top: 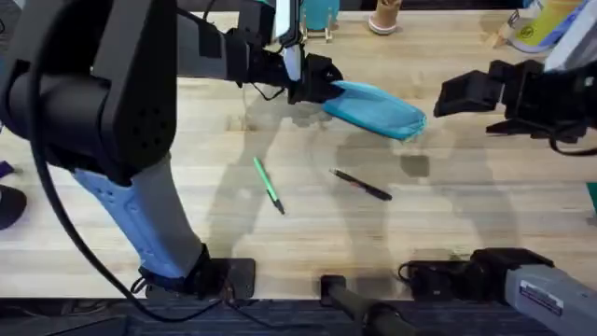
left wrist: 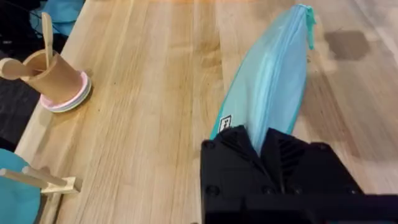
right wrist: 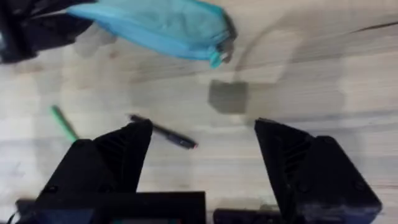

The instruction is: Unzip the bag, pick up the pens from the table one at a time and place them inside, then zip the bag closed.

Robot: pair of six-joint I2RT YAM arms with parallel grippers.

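The teal-blue bag [top: 375,109] is held above the wooden table [top: 448,215] by its left end. My left gripper [top: 317,86] is shut on the bag's left end; in the left wrist view its black fingers [left wrist: 236,149] pinch the bag's [left wrist: 267,81] edge, and the zipper pull [left wrist: 309,18] sits at the far end. My right gripper [top: 452,96] is open, hovering just right of the bag; its fingers [right wrist: 121,149] stand wide apart above the table. The green pen [top: 269,185] and the black pen [top: 362,185] lie on the table in front of the bag, also seen as green pen [right wrist: 63,122] and black pen [right wrist: 163,131].
A paper cup on pink plates [left wrist: 57,79] stands near the table's far edge, and a wooden stand [left wrist: 43,182] is beside it. A yellow-and-blue object [top: 541,23] sits at the back right. Bare table lies in front of the pens.
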